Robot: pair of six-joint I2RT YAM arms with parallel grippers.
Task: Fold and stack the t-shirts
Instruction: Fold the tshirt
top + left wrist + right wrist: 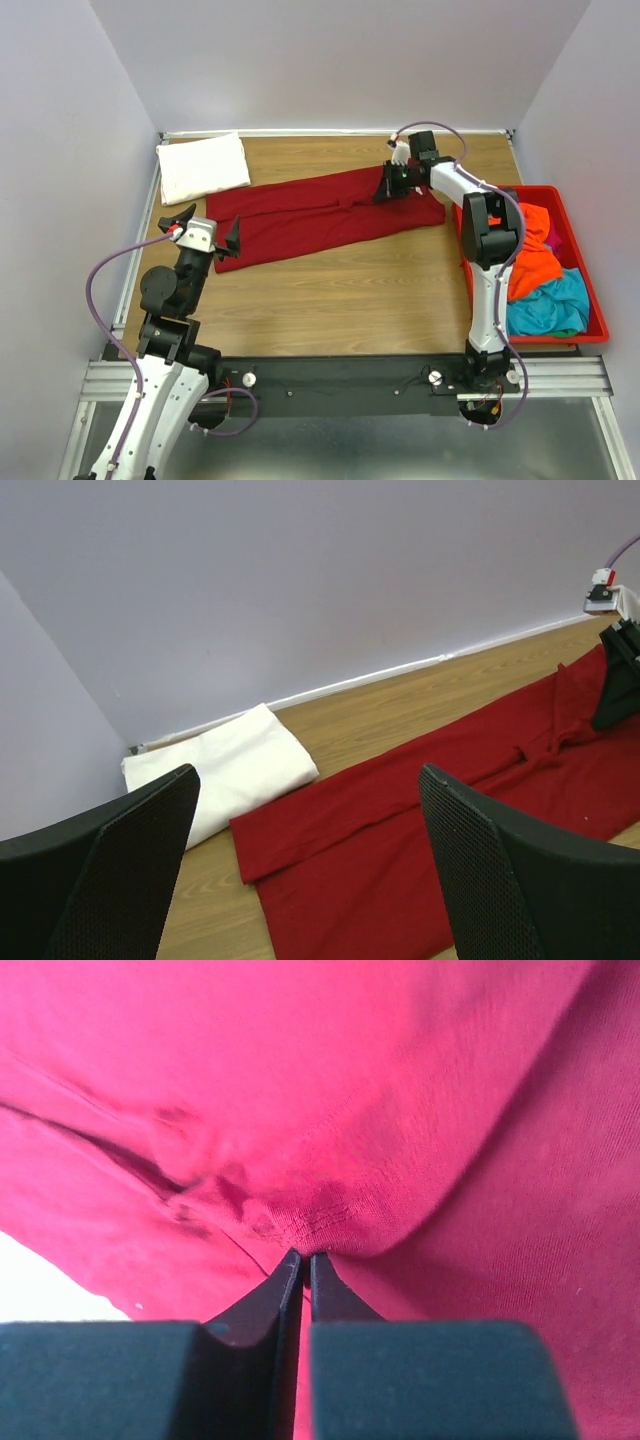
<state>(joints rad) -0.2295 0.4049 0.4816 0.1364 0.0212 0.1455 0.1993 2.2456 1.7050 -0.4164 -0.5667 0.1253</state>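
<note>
Five shirts show. One red shirt [320, 215] lies spread in a long band between the two pincers. The right pincer [388, 184] is clenched on a bunched fold in the band's right half, the cloth pinched at its tips. The left pincer [207, 225] hangs released, jaws wide, over the left end. One white shirt [203, 167] lies folded just beyond the left pincer, just beside the red shirt. One orange shirt [535, 255], one teal shirt [550, 305] and one magenta shirt [556, 233] are heaped in the single red bin [540, 189], right of the right pincer. The surface [350, 290] is brown wood. Pale lilac walls [330, 60] close it in on three sides.
</note>
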